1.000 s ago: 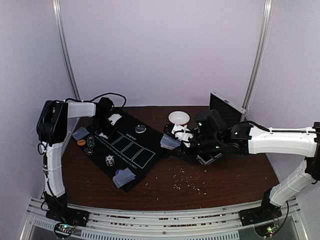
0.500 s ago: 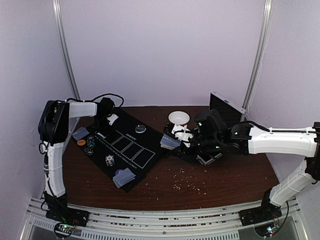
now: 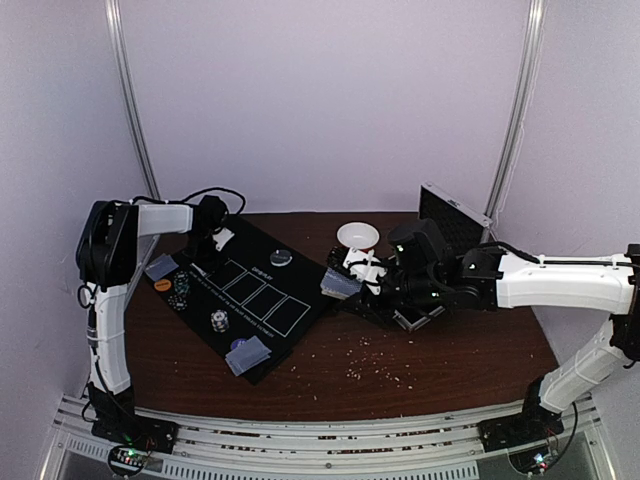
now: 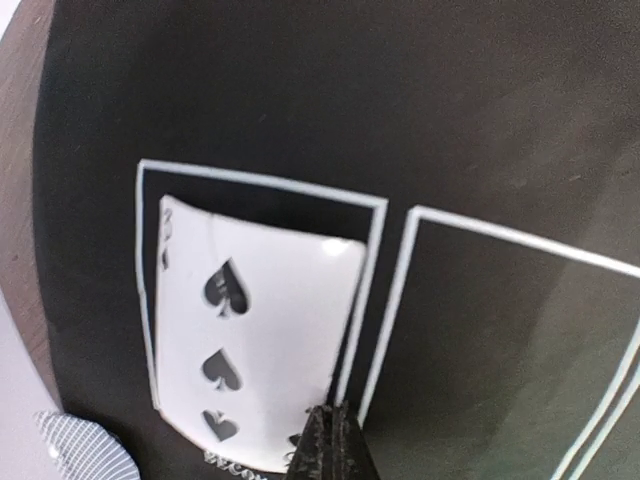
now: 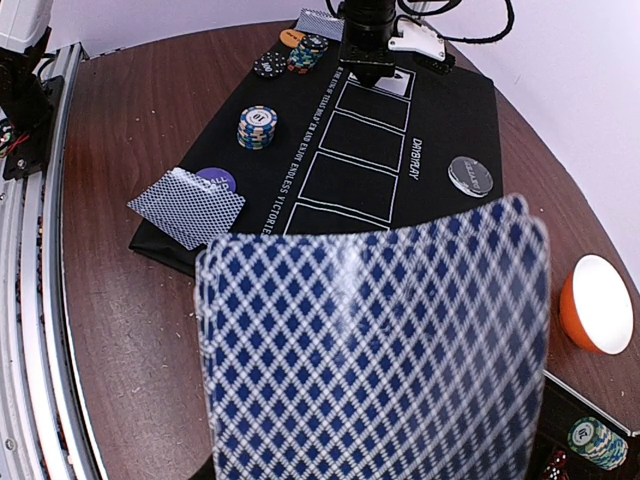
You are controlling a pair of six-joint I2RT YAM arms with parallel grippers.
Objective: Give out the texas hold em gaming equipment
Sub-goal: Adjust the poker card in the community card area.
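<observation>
dark wood table (image 3: pixel 450 360) is carrying a black mat (image 5: pixel 440 110), where the left gripper (image 4: pixel 329 432) is sitting clenched at the edge of a face-up spade card (image 4: pixel 260 330). the right gripper (image 3: pixel 358 283) is pinching blue-backed cards (image 5: pixel 380 340), looking thin, slick, bendy: best gripped by an edge.

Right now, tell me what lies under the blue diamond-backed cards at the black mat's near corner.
A flat purple round disc pokes out beneath those cards, on the black mat. The cards cover part of it; anything else underneath is hidden.

The cards (image 5: pixel 375 350) show blue-and-white diamond backs. The black mat (image 5: pixel 455 110) has white outlines; the chip stack (image 5: pixel 257 127) seems blue-and-cream striped.
</observation>
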